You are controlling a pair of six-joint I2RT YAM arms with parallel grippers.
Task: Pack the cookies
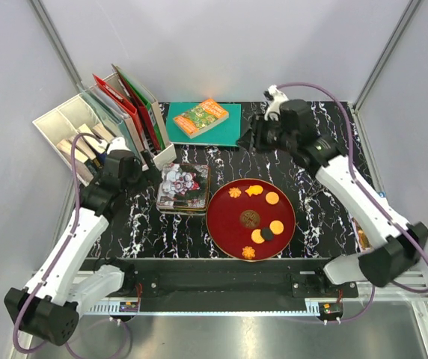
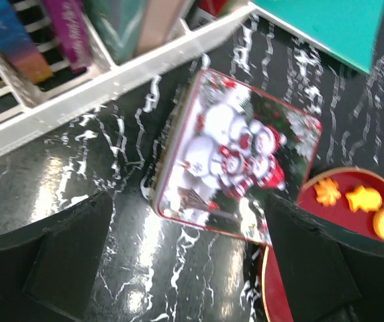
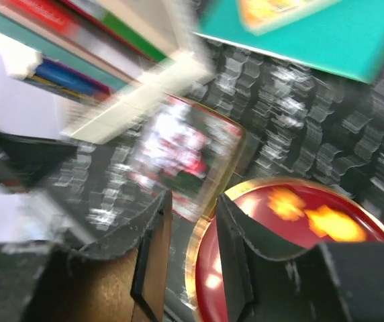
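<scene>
From my console the table top (image 1: 319, 217) reads as a glossy black marble-look sheet with white veins, throwing back lamp glare in the left wrist view; the snowman tin (image 2: 235, 154), centre of that view, looks like printed metal, smooth and shiny; the red plate (image 1: 225, 224), lower centre of the top view, has a lacquer-like gloss and a gilt rim; the cookies (image 1: 272, 198) on it look matt and dry; the white file rack (image 1: 57, 123), upper left, seems smooth plastic; the fingers (image 2: 64, 261) of the left gripper (image 2: 188, 268) are matt black, plastic I'd say.
</scene>
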